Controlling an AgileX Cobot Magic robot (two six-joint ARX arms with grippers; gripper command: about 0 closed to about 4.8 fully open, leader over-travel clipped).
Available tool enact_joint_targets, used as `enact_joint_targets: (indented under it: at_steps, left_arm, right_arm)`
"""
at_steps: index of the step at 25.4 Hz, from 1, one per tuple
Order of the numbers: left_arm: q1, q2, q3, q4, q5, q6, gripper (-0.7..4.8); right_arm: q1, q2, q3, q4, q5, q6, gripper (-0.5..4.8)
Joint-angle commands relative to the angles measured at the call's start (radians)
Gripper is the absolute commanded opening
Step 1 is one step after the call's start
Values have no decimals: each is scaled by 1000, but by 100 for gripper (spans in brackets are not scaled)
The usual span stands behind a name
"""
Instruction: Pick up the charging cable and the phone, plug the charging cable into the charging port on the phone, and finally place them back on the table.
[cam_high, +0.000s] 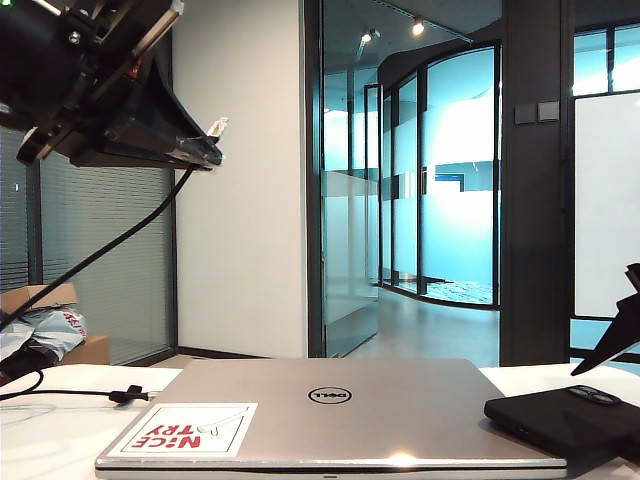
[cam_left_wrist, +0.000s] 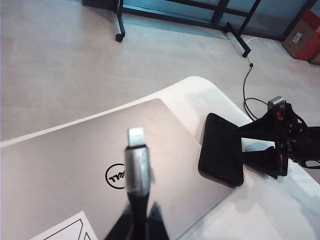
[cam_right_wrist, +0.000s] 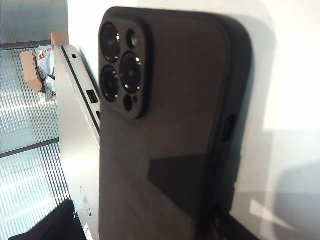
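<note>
The table (cam_high: 45, 440), wide and white, is taken up in the middle by a closed silver laptop (cam_high: 340, 410) with a red-and-white sticker (cam_high: 185, 430) near its front corner; the lid is left flat, so it serves only as an obstacle between the two work areas. The phone (cam_high: 560, 420) is seen lying camera-side up across the laptop's right edge, its inner part over the lid and the rest over the table. It is not yet lifted. The right gripper (cam_left_wrist: 250, 142) is placed low at the phone's outer side, jaws spread wide with nothing between them, one finger reaching over the phone and the other low at its long outer edge as the left wrist view shows it; this is judged to be a line-up for a grasp across the case. In the right wrist view the phone (cam_right_wrist: 170, 130) fills the frame, which fits a close approach. The left gripper (cam_high: 205, 150) is held high above the left of the table, clamped shut on the charging cable (cam_high: 110, 245) just behind the plug. The plug tip (cam_left_wrist: 136, 136) is kept pointing outward and free of the fingers, presumably so that it can be presented to the port once the phone is raised. From the grip the black cord is left hanging in a slack run down to the tabletop, where its small clip (cam_high: 130, 394) rests.
</note>
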Motion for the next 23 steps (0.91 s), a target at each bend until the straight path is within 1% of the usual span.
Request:
enact_joint_targets:
  at_steps: [1, 5, 7, 10, 12, 13, 18, 22, 23]
  left_arm:
    - [-2, -3, 3, 13, 5, 5, -6]
    - [-2, -3, 3, 13, 5, 5, -6]
    - [-2, -3, 3, 13, 5, 5, -6]
    - [-2, -3, 3, 13, 5, 5, -6]
    - [-2, -3, 3, 13, 5, 5, -6]
    - [-2, -3, 3, 13, 5, 5, -6]
    - [-2, -3, 3, 13, 5, 5, -6]
    - [-2, -3, 3, 13, 5, 5, -6]
    - [-2, -3, 3, 12, 5, 5, -6]
  right_arm:
    - [1, 16, -3, -56, 41, -1, 359]
    - [2, 16, -4, -58, 36, -2, 359]
    - [3, 16, -4, -58, 36, -2, 348]
    - [7, 16, -4, -58, 38, -2, 283]
    - [7, 16, -4, -60, 48, -2, 219]
    - [7, 16, -4, -63, 56, -2, 198]
    - [7, 16, -4, -64, 56, -2, 193]
    - [7, 16, -4, -64, 56, -2, 55]
    - [7, 16, -4, -64, 61, -2, 39]
